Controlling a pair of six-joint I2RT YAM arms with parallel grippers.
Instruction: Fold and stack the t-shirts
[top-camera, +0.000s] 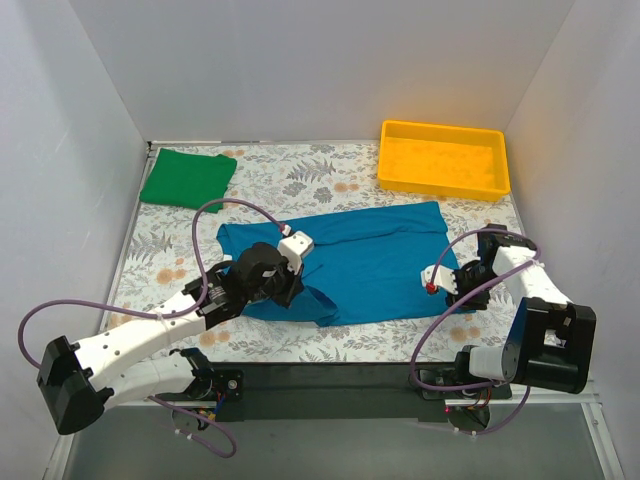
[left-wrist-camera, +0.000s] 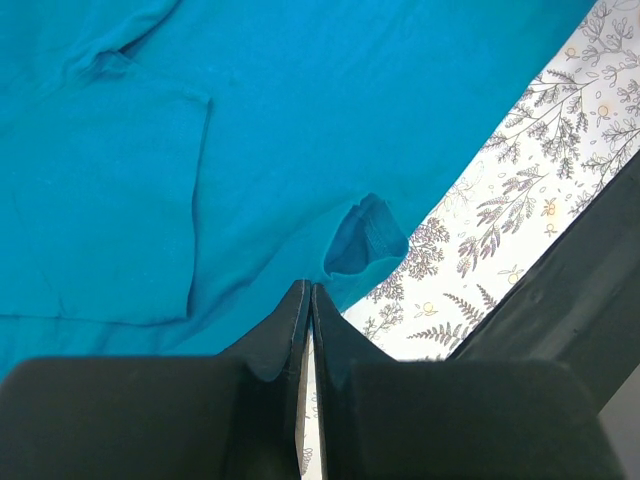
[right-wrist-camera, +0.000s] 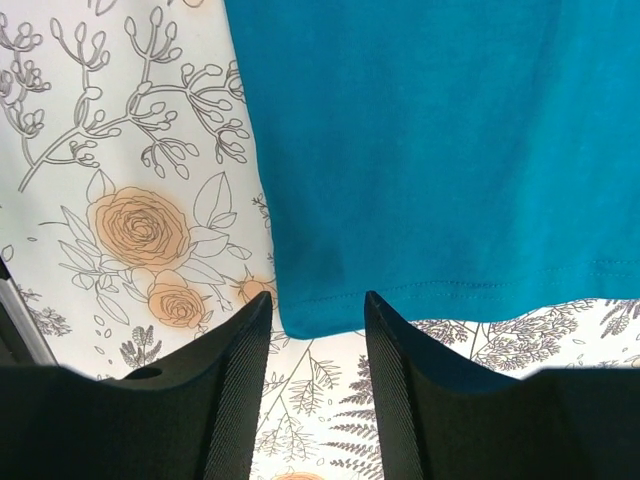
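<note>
Lying on floral tablecloth (top-camera: 300, 175), the teal t-shirt (top-camera: 370, 260) is below the shut left hand (left-wrist-camera: 308, 298), right hand (right-wrist-camera: 316, 305) open.

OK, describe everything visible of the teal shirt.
The teal shirt is plain soft knit, cotton-like, with a stitched hem. It lies mostly flat, sideways on the floral cover, hem to the right, not fully folded. One sleeve lies on the body; a bit of the near edge curls up. The shut left gripper is at that edge; whether it pinches cloth is unclear. The open right gripper straddles a hem corner.
</note>
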